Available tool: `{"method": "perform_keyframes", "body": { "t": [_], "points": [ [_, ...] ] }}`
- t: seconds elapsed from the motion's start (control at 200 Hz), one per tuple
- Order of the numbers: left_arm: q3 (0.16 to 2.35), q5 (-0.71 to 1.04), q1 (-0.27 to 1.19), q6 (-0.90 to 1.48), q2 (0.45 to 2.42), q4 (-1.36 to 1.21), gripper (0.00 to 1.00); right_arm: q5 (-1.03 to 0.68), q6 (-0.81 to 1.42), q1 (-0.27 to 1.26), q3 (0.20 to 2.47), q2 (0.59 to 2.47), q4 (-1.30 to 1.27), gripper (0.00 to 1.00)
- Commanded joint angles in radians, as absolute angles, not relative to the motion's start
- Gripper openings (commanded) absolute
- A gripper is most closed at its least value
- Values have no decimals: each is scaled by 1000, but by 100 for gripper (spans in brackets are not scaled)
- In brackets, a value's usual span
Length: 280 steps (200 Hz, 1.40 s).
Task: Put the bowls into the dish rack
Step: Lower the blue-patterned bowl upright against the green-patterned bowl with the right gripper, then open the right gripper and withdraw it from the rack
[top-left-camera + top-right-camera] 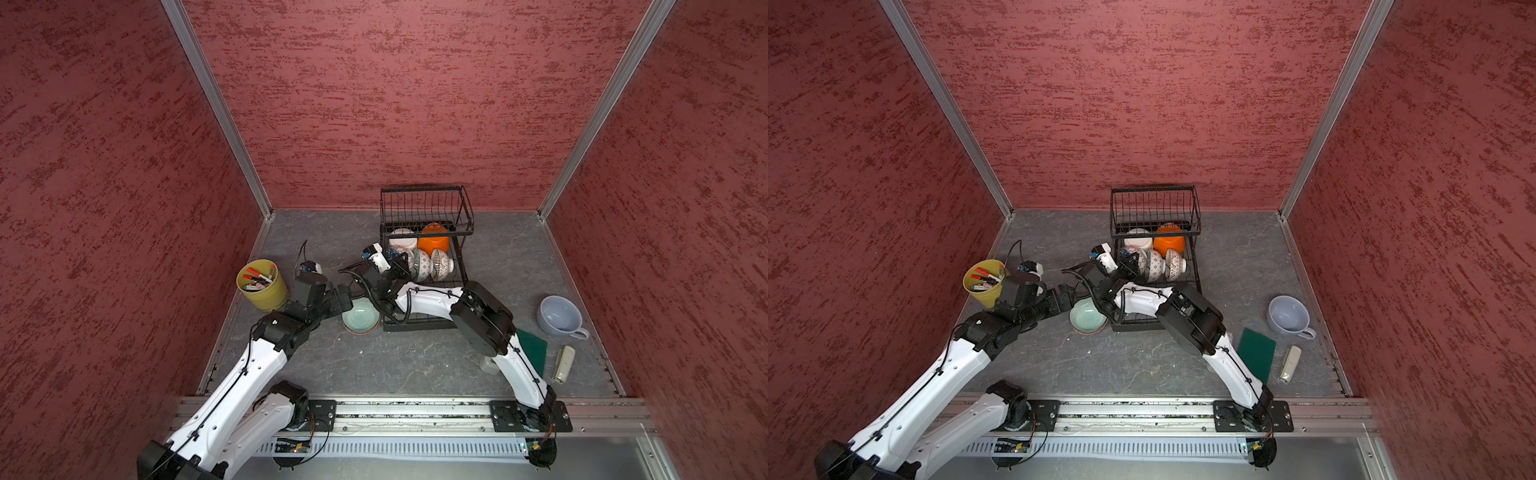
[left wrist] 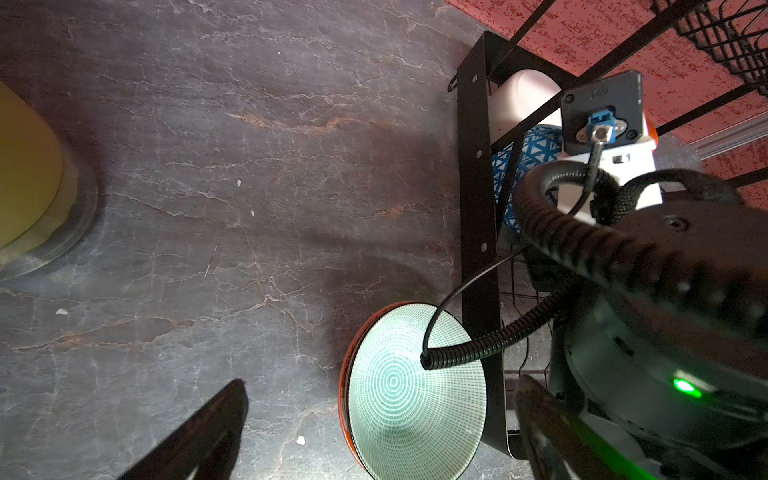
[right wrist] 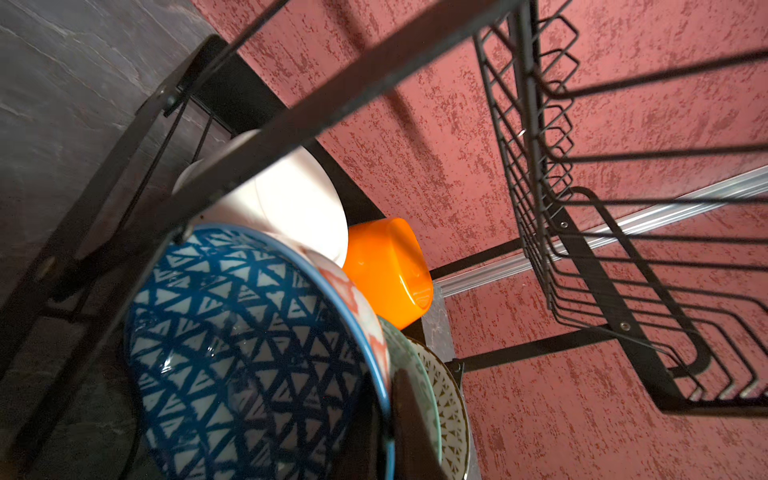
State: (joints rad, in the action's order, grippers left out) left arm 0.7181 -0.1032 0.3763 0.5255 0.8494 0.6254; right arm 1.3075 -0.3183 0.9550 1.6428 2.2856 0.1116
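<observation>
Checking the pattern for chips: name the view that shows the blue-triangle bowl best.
Right wrist view: the blue-triangle bowl fills the foreground, inside facing the camera. Left wrist view shows a sliver behind the dish rack frame; both top views show a small patch.

A grey, marble-veined counter [image 1: 374, 365] fills the floor of a booth with rough red walls [image 1: 415, 104] and aluminium corner posts [image 1: 216, 108]. At its left edge stands a yellow-green cup [image 1: 262, 291] holding markers [image 1: 259, 276]. Near the right edge a pale blue mug [image 1: 559, 316] sits upright, its handle turned toward the front. Just in front of it a small white oblong thing [image 1: 564, 363] lies beside a flat dark green pad [image 1: 1257, 353]. An aluminium rail [image 1: 415, 411] runs along the front.
</observation>
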Motion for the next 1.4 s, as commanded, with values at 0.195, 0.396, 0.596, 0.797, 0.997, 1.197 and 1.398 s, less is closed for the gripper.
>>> {"method": "perform_keyframes", "body": {
  "t": [0.195, 0.396, 0.596, 0.797, 0.997, 1.197, 1.398],
  "points": [
    [722, -92, 367, 515, 845, 632, 100, 1216, -270, 991, 1677, 2329, 204, 9],
    [722, -92, 368, 513, 848, 632, 100, 1221, -258, 992, 1690, 2328, 223, 13],
    [719, -94, 368, 513, 846, 637, 100, 1220, -258, 992, 1697, 2325, 227, 16],
    [718, -94, 367, 515, 844, 638, 100, 1211, -236, 992, 1702, 2314, 239, 17],
    [713, -95, 368, 515, 842, 640, 100, 1169, -151, 992, 1721, 2296, 306, 22],
    [710, -98, 368, 517, 835, 643, 100, 1158, -113, 992, 1722, 2284, 335, 26],
    [707, -97, 368, 520, 830, 641, 100, 1158, -97, 991, 1721, 2270, 348, 35]
  ]
}}
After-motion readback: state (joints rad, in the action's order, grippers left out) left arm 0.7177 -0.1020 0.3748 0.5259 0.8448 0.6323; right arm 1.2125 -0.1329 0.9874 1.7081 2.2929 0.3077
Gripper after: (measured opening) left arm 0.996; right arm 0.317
